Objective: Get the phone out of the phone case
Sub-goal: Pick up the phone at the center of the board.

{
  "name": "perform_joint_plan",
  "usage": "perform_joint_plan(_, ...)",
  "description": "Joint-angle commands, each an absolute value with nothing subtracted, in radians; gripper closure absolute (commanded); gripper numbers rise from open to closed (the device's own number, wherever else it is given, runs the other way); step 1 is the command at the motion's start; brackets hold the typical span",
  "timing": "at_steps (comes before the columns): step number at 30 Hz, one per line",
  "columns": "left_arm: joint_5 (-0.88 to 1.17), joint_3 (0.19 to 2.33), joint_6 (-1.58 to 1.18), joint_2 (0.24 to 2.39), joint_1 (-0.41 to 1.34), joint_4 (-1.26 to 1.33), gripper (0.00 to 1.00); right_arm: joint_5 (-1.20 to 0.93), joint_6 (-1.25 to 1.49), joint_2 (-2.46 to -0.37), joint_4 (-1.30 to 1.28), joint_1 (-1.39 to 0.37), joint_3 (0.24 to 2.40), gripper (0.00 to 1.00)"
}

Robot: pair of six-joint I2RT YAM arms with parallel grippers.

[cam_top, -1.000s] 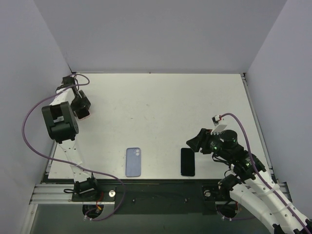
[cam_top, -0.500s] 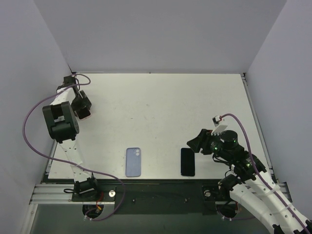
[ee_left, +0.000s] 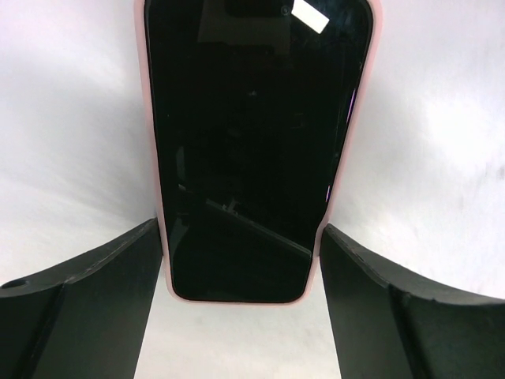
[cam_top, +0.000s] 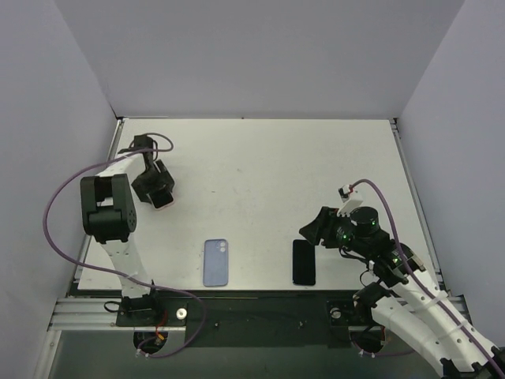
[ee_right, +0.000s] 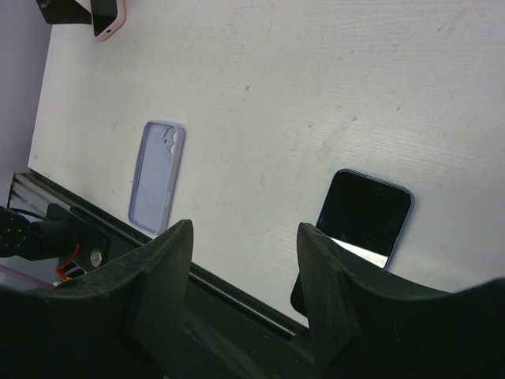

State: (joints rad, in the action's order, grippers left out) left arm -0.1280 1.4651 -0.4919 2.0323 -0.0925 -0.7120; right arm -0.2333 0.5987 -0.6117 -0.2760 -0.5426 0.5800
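Note:
A phone in a pink case (ee_left: 252, 142) lies screen up between the fingers of my left gripper (ee_left: 241, 229), which is shut on its lower sides. In the top view this gripper (cam_top: 155, 189) holds the pink-cased phone (cam_top: 163, 204) at the table's left side. The phone also shows in the right wrist view (ee_right: 110, 17). My right gripper (ee_right: 245, 229) is open and empty, and hovers by the front edge (cam_top: 309, 231).
An empty lavender case (cam_top: 215, 262) lies open side up near the front edge, also in the right wrist view (ee_right: 156, 178). A bare black phone (cam_top: 304, 261) lies right of it, just below my right gripper (ee_right: 363, 217). The white table (cam_top: 276, 166) is walled on three sides.
My left gripper has swung right, away from the left wall, carrying the pink-cased phone with it. The right arm has shifted only slightly.

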Motion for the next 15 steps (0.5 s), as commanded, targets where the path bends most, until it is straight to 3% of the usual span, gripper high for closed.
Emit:
perform_joint_plan(1,0.0,1.316,-0.61,1.899,-0.014,-0.718,1.0,-0.249,0.601,-0.633,-0.227,-0.535,0.589,0.49)
perform_joint_plan(9,0.285,1.257,-0.813,1.766,0.117,-0.58,1.0,-0.293,0.666,-0.755,-0.118,-0.537,0.589,0.49)
perform_joint_plan(15,0.39,1.255,-0.913,1.694,0.218,-0.466,1.0,-0.296,0.727,-0.887,-0.023,-0.541,0.618,0.5)
